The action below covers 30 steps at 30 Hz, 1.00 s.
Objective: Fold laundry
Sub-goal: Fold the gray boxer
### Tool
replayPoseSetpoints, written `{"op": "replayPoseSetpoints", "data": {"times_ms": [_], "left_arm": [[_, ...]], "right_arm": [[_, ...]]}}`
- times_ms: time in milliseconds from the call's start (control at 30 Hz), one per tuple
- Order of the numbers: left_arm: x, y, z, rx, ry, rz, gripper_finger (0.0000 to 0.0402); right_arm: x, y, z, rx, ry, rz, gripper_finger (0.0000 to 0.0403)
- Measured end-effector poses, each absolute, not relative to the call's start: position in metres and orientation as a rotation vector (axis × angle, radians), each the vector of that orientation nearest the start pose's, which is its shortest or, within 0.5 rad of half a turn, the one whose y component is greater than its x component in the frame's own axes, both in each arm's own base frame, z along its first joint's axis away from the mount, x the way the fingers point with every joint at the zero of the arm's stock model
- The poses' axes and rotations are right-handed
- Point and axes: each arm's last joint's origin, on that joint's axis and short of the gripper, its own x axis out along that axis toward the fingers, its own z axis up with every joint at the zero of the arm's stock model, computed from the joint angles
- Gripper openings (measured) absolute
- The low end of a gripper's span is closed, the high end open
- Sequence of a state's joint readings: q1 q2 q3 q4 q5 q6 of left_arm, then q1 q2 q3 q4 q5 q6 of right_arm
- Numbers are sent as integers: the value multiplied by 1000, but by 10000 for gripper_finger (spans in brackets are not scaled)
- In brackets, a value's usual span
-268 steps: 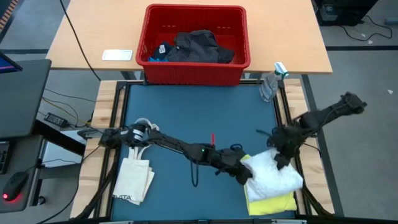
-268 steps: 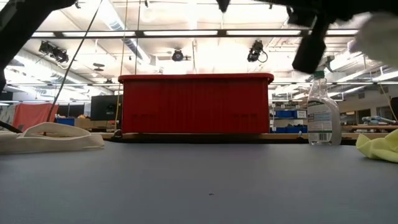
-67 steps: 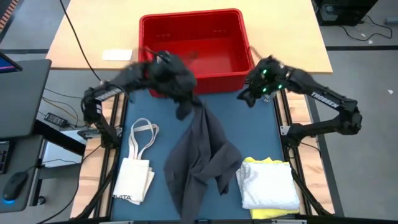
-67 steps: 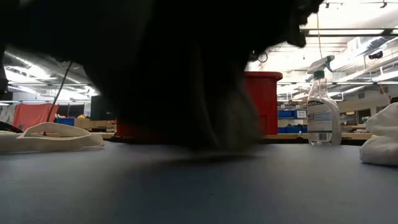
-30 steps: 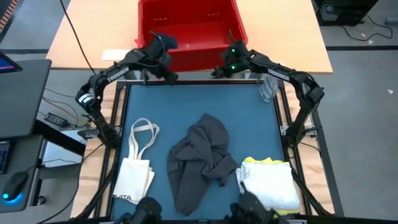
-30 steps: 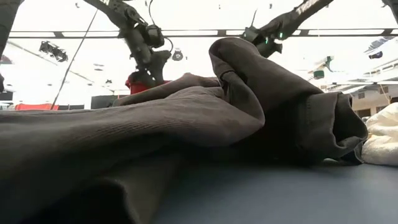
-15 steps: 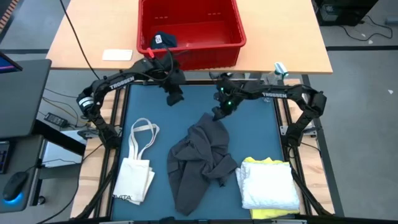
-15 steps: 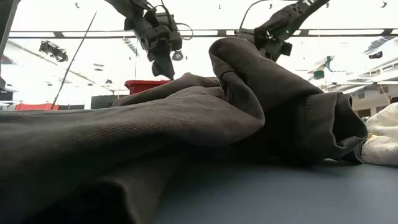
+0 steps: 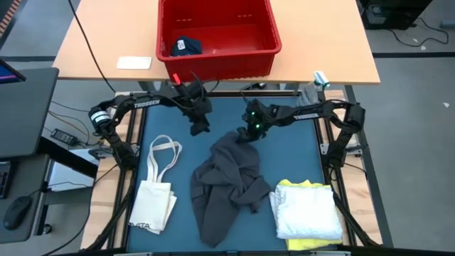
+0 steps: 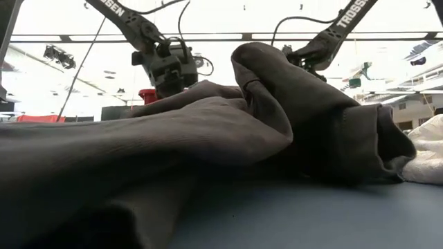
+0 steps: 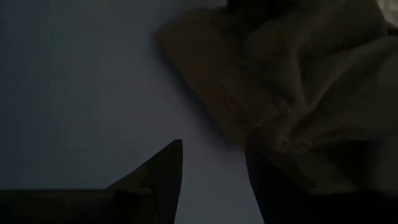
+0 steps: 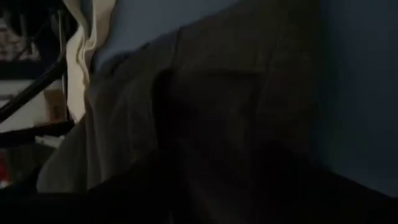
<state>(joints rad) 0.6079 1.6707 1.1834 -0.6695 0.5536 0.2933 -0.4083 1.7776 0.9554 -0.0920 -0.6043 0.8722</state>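
Note:
The large dark grey garment (image 9: 227, 185) lies crumpled in a heap on the middle of the blue table top and fills the low view (image 10: 208, 138). My left gripper (image 9: 200, 126) is open, low over the table at the garment's far left edge (image 11: 205, 93). My right gripper (image 9: 249, 131) hangs over the garment's far end (image 12: 236, 93). The white garment (image 9: 307, 212) lies folded on the yellow one (image 9: 313, 242) at the near right. A small navy piece (image 9: 186, 46) lies in the red bin. My left gripper's fingers point down at the table. One finger (image 11: 280, 193) stands at the grey garment's far edge (image 11: 273, 143). I cannot tell whether it touches the cloth.
The red bin (image 9: 217, 60) stands on the wooden table beyond the far edge. A cream tote bag (image 9: 156, 192) lies at the near left. A spray bottle (image 9: 313, 89) stands at the far right corner. Bare blue table shows at the far left (image 9: 160, 121) and far right.
Both grippers have come away from the red bin toward the near edge and down, and now stand at the grey garment's far end. The garment has come out of the bin and now lies in a heap on the table.

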Motion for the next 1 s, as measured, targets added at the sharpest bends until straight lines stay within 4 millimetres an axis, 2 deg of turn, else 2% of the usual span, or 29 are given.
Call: {"op": "replayPoseSetpoints", "data": {"times_ms": [67,133,200,233,400,467,533,633,767,900,1000], "left_arm": [[277,173,217,-395,962,-84,178],[277,172,217,-438,974,-66,178],[276,172,219,-460,966,-50,178],[276,172,220,-464,959,-44,178],[278,173,230,-457,929,-34,178],[280,173,240,-439,903,-38,178],[282,173,253,-398,861,-48,178],[284,171,279,-290,779,-71,178],[291,165,316,-93,609,-99,178],[308,148,337,96,442,-196,178],[323,131,342,175,368,-263,179]], "right_arm": [[325,-116,146,1258,882,-142,182],[328,-113,145,1224,895,-92,106],[332,-112,153,1119,868,-17,32],[334,-111,160,1037,845,26,20],[336,-95,226,483,648,206,8],[332,-87,247,270,587,235,8],[326,-84,264,132,552,221,7],[314,-84,286,50,519,173,5],[301,-82,301,17,502,159,5],[293,-78,315,-10,453,160,4],[288,-71,323,-28,427,177,3]]}}
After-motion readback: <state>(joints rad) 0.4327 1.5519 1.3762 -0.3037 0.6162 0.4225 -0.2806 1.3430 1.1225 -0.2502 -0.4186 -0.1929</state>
